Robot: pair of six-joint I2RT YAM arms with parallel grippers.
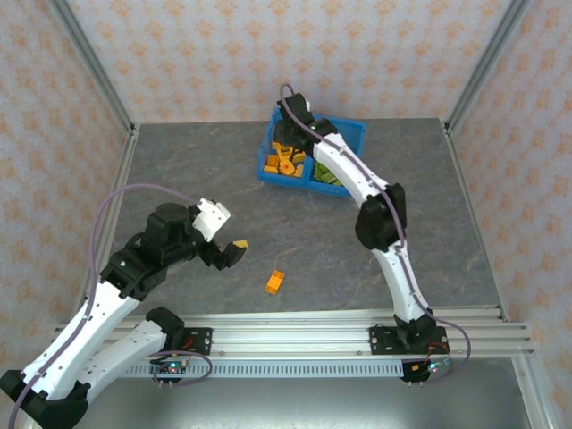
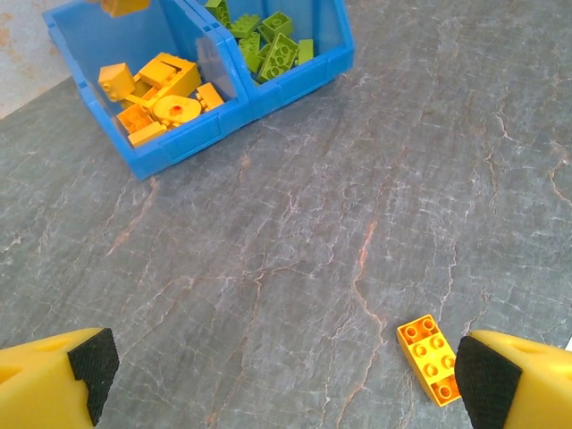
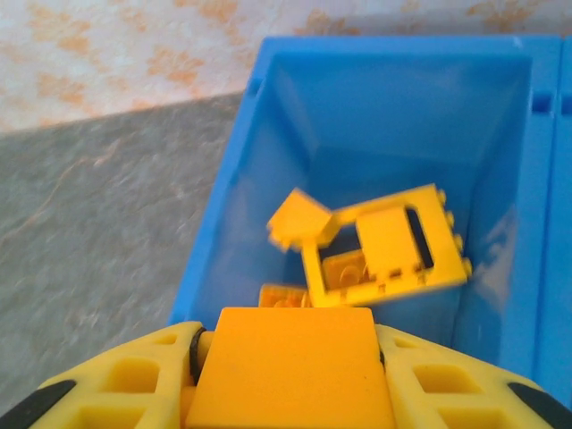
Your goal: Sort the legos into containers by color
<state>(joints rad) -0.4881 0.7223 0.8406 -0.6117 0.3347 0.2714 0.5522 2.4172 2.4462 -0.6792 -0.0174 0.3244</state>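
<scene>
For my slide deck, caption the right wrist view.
Right hand holds an orange brick over the blue bin compartment of orange legos.

A loose brick (image 2: 431,359) is lying on the tabletop (image 2: 357,179) beside the left jaws; the bin (image 1: 353,126) is sitting beneath the right jaws, which are gripping a second brick (image 3: 290,366).

Translucent blue plastic bin (image 2: 179,143), split by a middle wall, at the far side of the tabletop (image 2: 313,250).
Its left compartment holds orange studded bricks (image 2: 161,98) with a flat orange rectangular frame (image 3: 384,246) lying tilted among them; the right compartment holds lime green bricks (image 2: 268,45). One orange block (image 3: 290,357) hangs above the orange side, gripped in the right hand (image 3: 290,389). A lone small orange brick (image 2: 432,359) lies studs-up, well apart from the bin.
</scene>
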